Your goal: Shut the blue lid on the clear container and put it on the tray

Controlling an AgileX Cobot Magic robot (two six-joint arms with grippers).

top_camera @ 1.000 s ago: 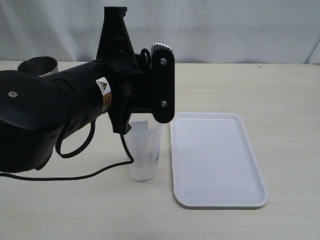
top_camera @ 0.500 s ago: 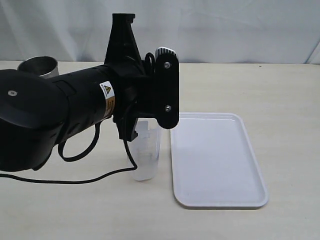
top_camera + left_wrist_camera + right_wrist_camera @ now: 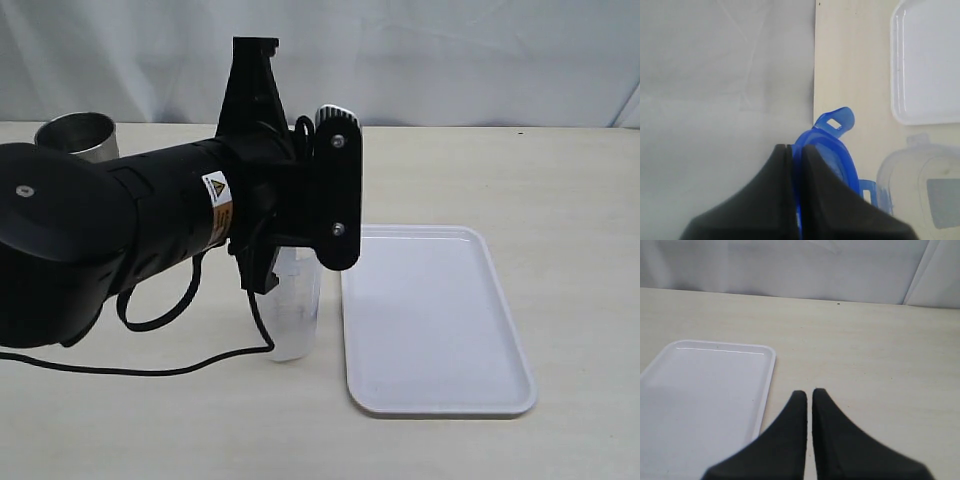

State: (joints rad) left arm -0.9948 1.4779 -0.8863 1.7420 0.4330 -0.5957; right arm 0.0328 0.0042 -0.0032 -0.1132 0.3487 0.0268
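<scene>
The left fingers [image 3: 765, 195] are clamped on the blue lid's [image 3: 832, 150] edge, holding it in the air close to the clear container [image 3: 293, 320], which stands on the bench [image 3: 560, 200] just beside the tray [image 3: 430, 330], while the right fingers [image 3: 785, 440] are pressed together, empty.

yellow warning-triangle sticker [image 3: 212, 185] on black left arm [image 3: 140, 235], label strip [image 3: 220, 215] just below it too small to read, faint markings on clear container [image 3: 293, 315] not legible
</scene>
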